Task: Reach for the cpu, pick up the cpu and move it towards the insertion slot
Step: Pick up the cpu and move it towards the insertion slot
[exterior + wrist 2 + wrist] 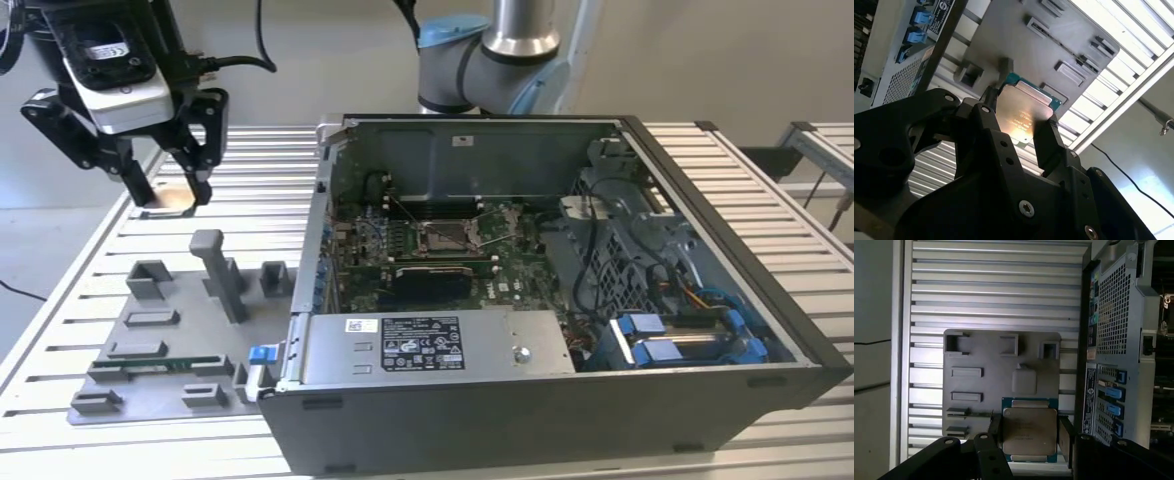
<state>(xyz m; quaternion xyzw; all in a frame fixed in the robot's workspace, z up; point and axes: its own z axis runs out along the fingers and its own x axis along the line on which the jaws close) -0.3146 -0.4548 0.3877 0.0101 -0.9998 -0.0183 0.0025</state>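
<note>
**Exterior view.** The gripper (170, 192) is shown pointing down over the slatted table (267, 180), beyond the far end of the grey fixture tray (187, 330) and to the exterior view's left of the open computer case (534, 400). The insertion slot (445, 237) is seen on the board inside the case, well apart from the gripper. A green memory stick (150, 366) is seen lying in the tray. Of the cpu (167, 204), a small pale patch is made out between the fingertips.

**Wrist views.** The grip is shown closely in both wrist views. The cpu (1029, 430) is clamped by two opposite edges between the black fingers (1064, 436), which are closed only to the chip's width. It is held above the table at the tray's edge, near a bare square recess (1024, 381).

**Orientation.** The silvery metal face (1024, 112) is turned toward the wrist, with the green border visible around it. The outline is nearly square, so no long axis can be told. Its sides are seen running parallel to the tray's edges in the first wrist view.
</note>
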